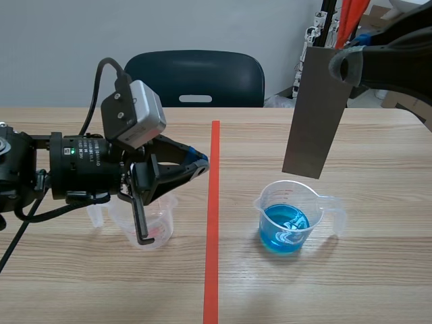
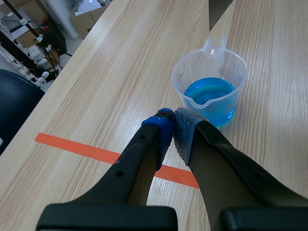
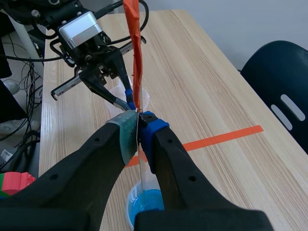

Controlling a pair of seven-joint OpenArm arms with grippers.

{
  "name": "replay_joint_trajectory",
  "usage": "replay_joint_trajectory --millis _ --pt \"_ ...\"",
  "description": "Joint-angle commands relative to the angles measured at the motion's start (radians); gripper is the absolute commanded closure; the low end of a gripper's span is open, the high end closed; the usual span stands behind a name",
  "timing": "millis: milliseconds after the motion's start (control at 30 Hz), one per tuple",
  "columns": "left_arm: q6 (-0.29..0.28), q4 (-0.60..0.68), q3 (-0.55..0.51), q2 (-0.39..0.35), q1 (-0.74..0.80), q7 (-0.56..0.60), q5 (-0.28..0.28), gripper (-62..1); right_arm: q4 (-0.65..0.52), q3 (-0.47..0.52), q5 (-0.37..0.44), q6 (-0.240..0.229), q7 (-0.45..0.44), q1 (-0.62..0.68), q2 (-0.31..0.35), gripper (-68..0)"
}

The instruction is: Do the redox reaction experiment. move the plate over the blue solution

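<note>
Right gripper (image 3: 138,120) clamps the plate (image 1: 316,115) upright, apparently just above the beaker (image 1: 291,196) of blue solution (image 1: 283,231); left gripper (image 2: 173,126) closed, empty.

Light wooden table (image 1: 378,283), orange-red tape line (image 1: 212,223) running down the middle. Right of the line: clear beaker of blue solution (image 1: 290,219), upright, filled about halfway. Left of the line: small clear cup (image 1: 152,229), upright, well apart from the beaker.

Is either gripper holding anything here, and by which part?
The right gripper is shut on the grey plate, pinching it near its top edge, so it hangs above the beaker of blue solution. The left gripper is shut on nothing.
</note>
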State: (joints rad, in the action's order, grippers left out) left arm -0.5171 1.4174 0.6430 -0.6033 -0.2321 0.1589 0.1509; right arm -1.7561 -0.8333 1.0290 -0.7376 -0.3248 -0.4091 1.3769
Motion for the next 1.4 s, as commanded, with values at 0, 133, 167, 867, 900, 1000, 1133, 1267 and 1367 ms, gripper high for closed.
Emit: replay_joint_trajectory --millis 0,133,167,867,900,1000,1133,1267,1367 --pt "0.001 -0.007 0.015 0.014 -0.026 0.002 0.009 -4.1 -0.002 0.003 0.018 -0.008 -0.018 -0.011 0.016 -0.6" --pt "-0.01 -0.048 0.047 0.04 -0.066 0.0 0.009 -4.1 -0.002 0.003 0.018 -0.008 -0.018 -0.011 0.016 -0.6" --pt "-0.019 -0.056 0.054 0.045 -0.074 0.001 0.01 -4.1 -0.002 0.003 0.019 -0.008 -0.018 -0.011 0.016 -0.6" --pt "-0.086 -0.076 0.11 0.08 -0.123 0.001 -0.006 -4.1 -0.002 0.003 0.023 -0.008 -0.018 -0.011 0.016 -0.6" --pt "-0.096 -0.076 0.11 0.079 -0.123 0.001 -0.006 -4.1 -0.002 0.003 0.023 -0.008 -0.018 -0.011 0.016 -0.6" --pt "-0.114 -0.076 0.11 0.08 -0.126 0.0 -0.006 -4.1 -0.002 0.003 0.023 -0.008 -0.018 -0.011 0.016 -0.6" --pt "-0.114 -0.076 0.11 0.079 -0.131 0.0 -0.006 -4.1 -0.002 0.003 0.023 -0.008 -0.018 -0.011 0.016 -0.6" --pt "-0.114 -0.076 0.11 0.079 -0.132 0.0 -0.006 -4.1 -0.002 0.003 0.023 -0.008 -0.018 -0.011 0.016 -0.6" --pt "-0.114 -0.076 0.11 0.079 -0.132 0.0 -0.006 -4.1 -0.002 0.003 0.023 -0.008 -0.018 -0.011 0.016 -0.6"
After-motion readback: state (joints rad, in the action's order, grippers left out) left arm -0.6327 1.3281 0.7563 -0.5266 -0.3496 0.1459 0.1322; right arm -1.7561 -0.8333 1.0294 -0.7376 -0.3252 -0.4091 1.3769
